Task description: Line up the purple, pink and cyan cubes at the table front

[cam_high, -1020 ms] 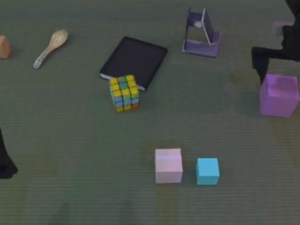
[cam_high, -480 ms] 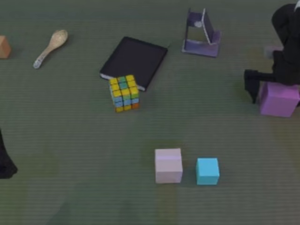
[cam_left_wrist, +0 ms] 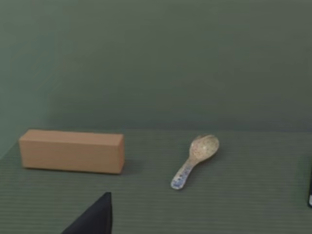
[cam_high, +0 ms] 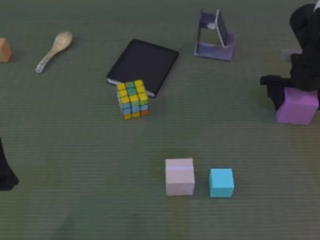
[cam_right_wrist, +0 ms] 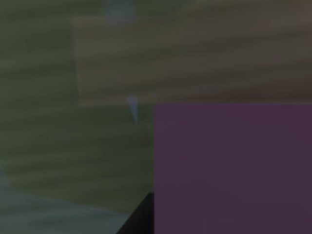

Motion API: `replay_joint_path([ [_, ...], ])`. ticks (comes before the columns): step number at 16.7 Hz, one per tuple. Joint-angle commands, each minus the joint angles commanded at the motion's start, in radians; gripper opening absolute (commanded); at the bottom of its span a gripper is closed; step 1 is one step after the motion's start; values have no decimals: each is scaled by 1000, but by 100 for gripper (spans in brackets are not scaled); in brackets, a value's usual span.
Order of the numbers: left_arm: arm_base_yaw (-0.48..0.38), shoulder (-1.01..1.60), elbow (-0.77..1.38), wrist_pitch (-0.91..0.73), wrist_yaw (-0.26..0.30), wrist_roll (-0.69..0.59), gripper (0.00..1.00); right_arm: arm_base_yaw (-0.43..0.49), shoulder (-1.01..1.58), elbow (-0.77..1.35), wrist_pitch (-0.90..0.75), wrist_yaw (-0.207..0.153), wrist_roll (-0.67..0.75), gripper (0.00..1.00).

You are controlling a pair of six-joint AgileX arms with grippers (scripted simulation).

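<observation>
The purple cube (cam_high: 298,109) sits on the table (cam_high: 90,150) near its right edge and fills much of the right wrist view (cam_right_wrist: 234,165). My right gripper (cam_high: 296,96) is down over it, one dark finger (cam_right_wrist: 141,217) pressed against the cube's side and the other hidden behind it. At the table front, the pink cube (cam_high: 179,176) and the smaller cyan cube (cam_high: 221,182) stand side by side, a small gap between them. My left gripper (cam_high: 6,175) is parked at the left edge, one fingertip (cam_left_wrist: 95,219) showing with nothing near it.
A multicoloured puzzle cube (cam_high: 132,99) stands mid-table beside a black tablet (cam_high: 143,65). A purple phone stand (cam_high: 216,37) is at the back right. A spoon (cam_high: 54,50) and an orange block (cam_high: 4,50) lie at the back left.
My right arm came down over the purple cube, and its visible finger closed in against the cube's left side. The pink and cyan cubes and the left arm stayed put.
</observation>
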Motion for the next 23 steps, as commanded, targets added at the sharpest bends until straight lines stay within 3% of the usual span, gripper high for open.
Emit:
replay_joint_path([
  [6,0,0,0,0,0,0,100,0,0,0,0,0,0,2],
  [16,0,0,0,0,0,0,100,-3,-6,4,-5,1,0,0],
  [23,0,0,0,0,0,0,100,4,-58,158,-218,1,0,0],
])
